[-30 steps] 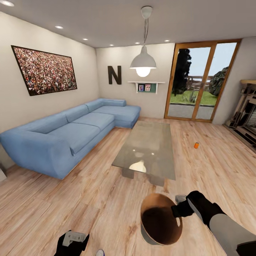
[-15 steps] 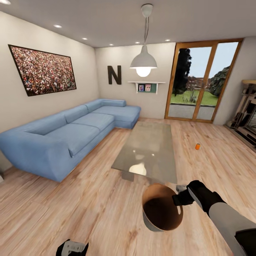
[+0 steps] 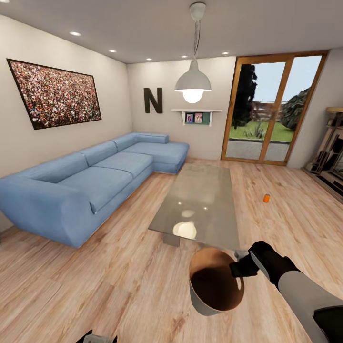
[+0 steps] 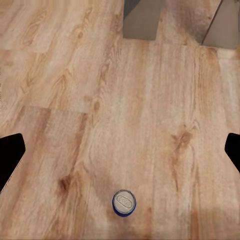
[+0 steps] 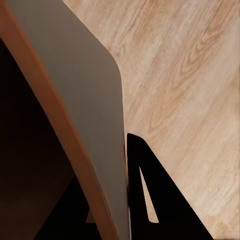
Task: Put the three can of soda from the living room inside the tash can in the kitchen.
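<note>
Right hand [image 3: 242,267] was clamped on the rim of the tash can [image 3: 214,283]; in the right wrist view one finger [image 5: 150,190] lay against the grey outer wall [image 5: 85,100], and the other looked to be inside, against the brown lining. You were carrying the bin low, mouth up and tipped toward the head camera, just short of the near end of the low glass desk [image 3: 200,200]. Left hand [image 3: 97,339] barely cleared the bottom edge of the head view; in its wrist view the finger tips [image 4: 10,150] stood wide apart with nothing between them, above a blue-sided can [image 4: 123,202] standing upright on the floor. One orange can of soda [image 3: 267,198] stood on the wood floor [image 3: 119,267] right of the desk, well ahead of the bin, toward the glass doors [image 3: 271,105]. The blue sofa [image 3: 95,176] ran along the left. Judged step: bringing the left hand over the blue-sided can to pick it up. To do it well, you should have kept the bin level, centred the open left fingers over the can, and closed them around it. Against the frame a second before, the whole view had shifted: the desk and sofa sat a little lower and nearer, the orange can slightly lower and further right, and less of the left hand showed, which reads as base and camera advancing, not things moving.
</note>
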